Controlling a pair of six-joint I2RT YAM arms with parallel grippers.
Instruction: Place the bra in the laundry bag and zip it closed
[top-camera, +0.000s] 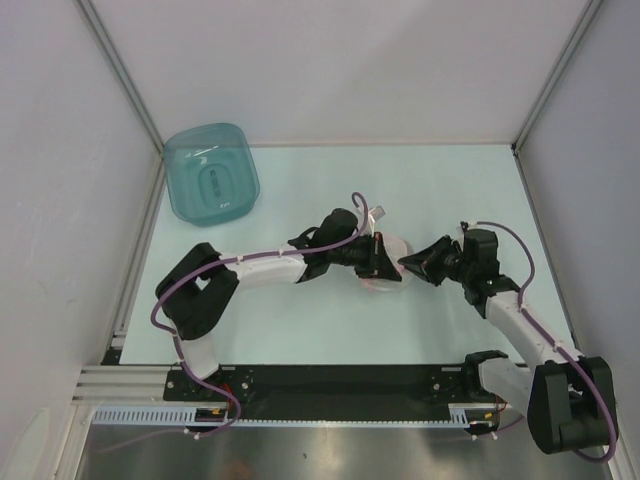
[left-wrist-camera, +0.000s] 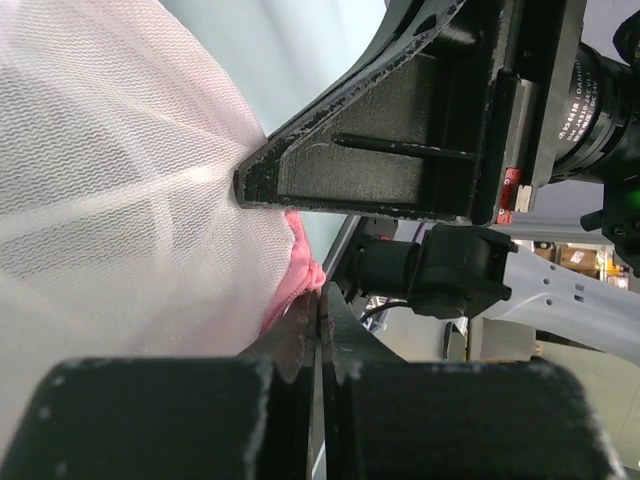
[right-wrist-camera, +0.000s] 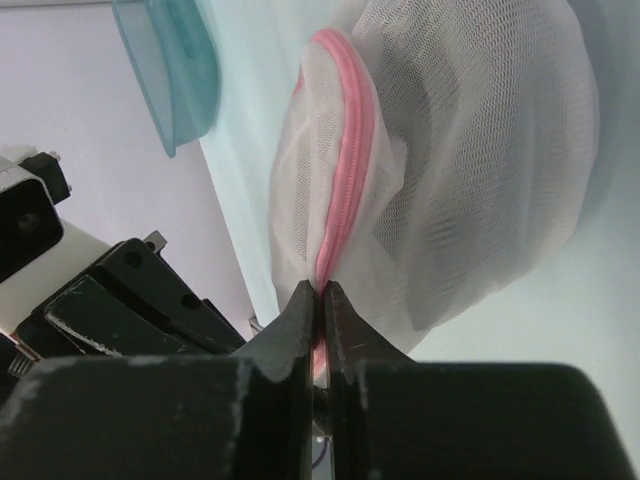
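Note:
The laundry bag (top-camera: 390, 268), white mesh with pink zipper trim, lies mid-table between my two grippers. In the right wrist view the bag (right-wrist-camera: 480, 150) bulges, and its pink zipper (right-wrist-camera: 345, 170) runs down into my right gripper (right-wrist-camera: 322, 292), which is shut on the trim. My left gripper (left-wrist-camera: 321, 292) is shut too, with pink trim (left-wrist-camera: 298, 258) pinched at its tips and mesh (left-wrist-camera: 120, 200) to its left. In the top view the left gripper (top-camera: 378, 262) and right gripper (top-camera: 407, 266) meet at the bag. The bra is not clearly visible; only dim grey shading shows through the mesh.
A teal translucent tub (top-camera: 211, 172) stands at the back left, and its edge shows in the right wrist view (right-wrist-camera: 175, 60). The right gripper's finger (left-wrist-camera: 380, 165) fills the upper part of the left wrist view. White walls enclose the table on three sides.

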